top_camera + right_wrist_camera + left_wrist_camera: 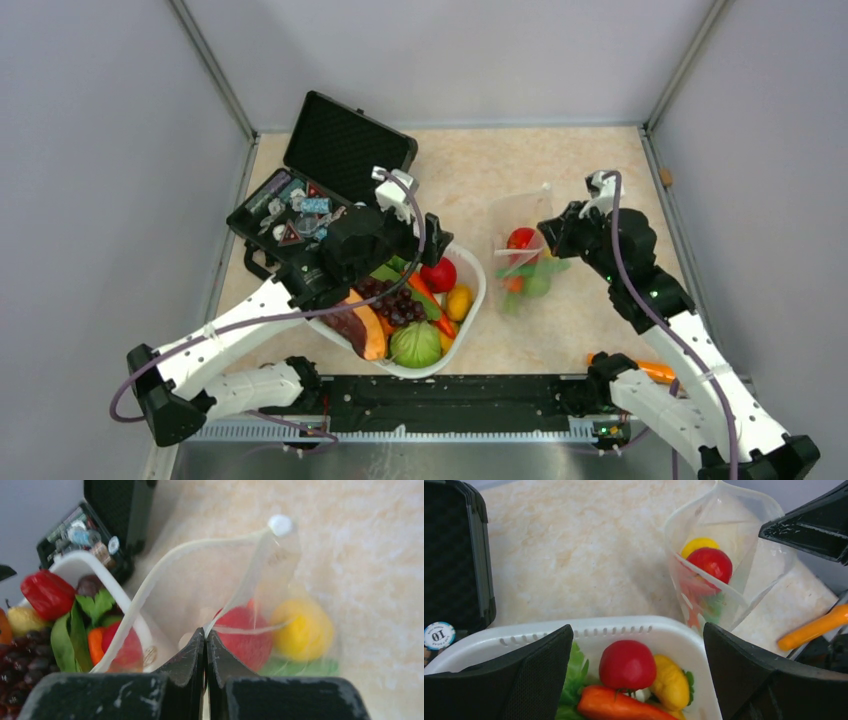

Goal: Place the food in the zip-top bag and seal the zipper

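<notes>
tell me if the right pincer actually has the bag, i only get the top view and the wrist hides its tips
Observer: Yes. In the right wrist view the right pincer is shut on the near mouth edge of the zip-top bag.
Operator: mouth open or sealed
Observer: Open. The zipper strips bow wide apart, with the slider at the far end.
Operator: what's in there that i can't make out
Observer: A yellow lemon sits beside the red tomato, with green pieces under them.
</notes>
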